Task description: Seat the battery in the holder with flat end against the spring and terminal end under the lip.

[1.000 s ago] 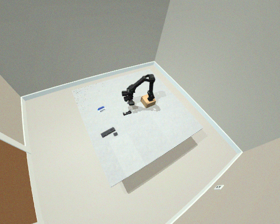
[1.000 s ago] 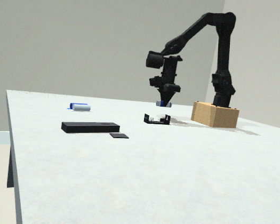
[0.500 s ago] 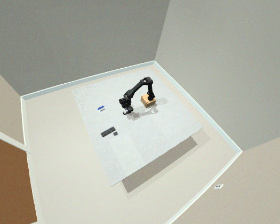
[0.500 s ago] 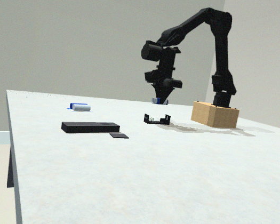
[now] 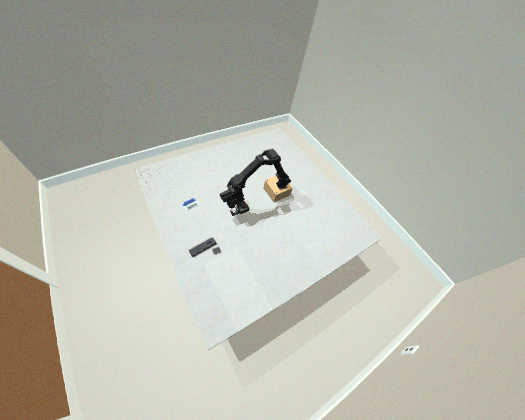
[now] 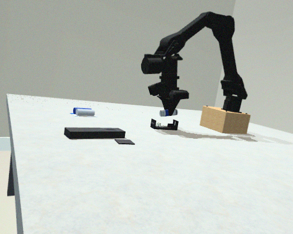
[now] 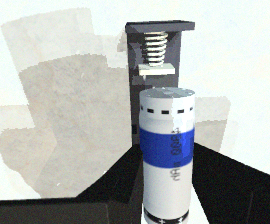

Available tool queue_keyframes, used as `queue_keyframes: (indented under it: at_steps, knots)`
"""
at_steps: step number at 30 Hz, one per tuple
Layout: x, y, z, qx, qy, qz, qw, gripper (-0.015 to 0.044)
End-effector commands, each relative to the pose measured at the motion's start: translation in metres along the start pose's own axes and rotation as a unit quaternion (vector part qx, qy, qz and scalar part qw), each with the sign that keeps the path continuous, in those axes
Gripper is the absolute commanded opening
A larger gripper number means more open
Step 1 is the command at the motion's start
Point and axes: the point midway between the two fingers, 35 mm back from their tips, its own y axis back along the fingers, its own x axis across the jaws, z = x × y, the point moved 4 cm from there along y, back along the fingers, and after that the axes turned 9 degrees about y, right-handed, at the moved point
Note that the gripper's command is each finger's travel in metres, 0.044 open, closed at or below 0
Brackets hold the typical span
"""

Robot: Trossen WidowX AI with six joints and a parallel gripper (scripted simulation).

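The white battery with a blue band (image 6: 166, 112) (image 7: 166, 150) is held lengthwise, about level, above the holder. My gripper (image 6: 171, 113) is shut on it around its middle. The black holder (image 6: 165, 128) (image 7: 132, 110) stands on the table below, with a gap under the battery. In the wrist view the battery's flat end points toward the coil spring (image 7: 156, 48) and its pale plate (image 7: 156, 69), and the battery lies roughly in line with the holder, slightly to the right. The lip end is hidden behind the battery and fingers.
A blue and a white cylinder (image 5: 189, 202) (image 6: 85, 112) lie together at the far left. A long black block (image 5: 202, 247) (image 6: 96, 133) and a small dark square (image 5: 216, 250) (image 6: 124, 141) lie nearer the front. The arm's wooden base block (image 5: 277, 190) (image 6: 235, 122) is right of the holder.
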Motion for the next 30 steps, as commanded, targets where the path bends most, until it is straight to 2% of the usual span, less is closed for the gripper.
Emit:
queue_keyframes:
  at_steps: [1,30]
  knots:
    - [0.000,-0.009,0.002,0.029,0.001,0.006,1.000,0.0084]
    - [-0.002,-0.022,0.014,0.106,0.002,0.014,0.994,0.0084]
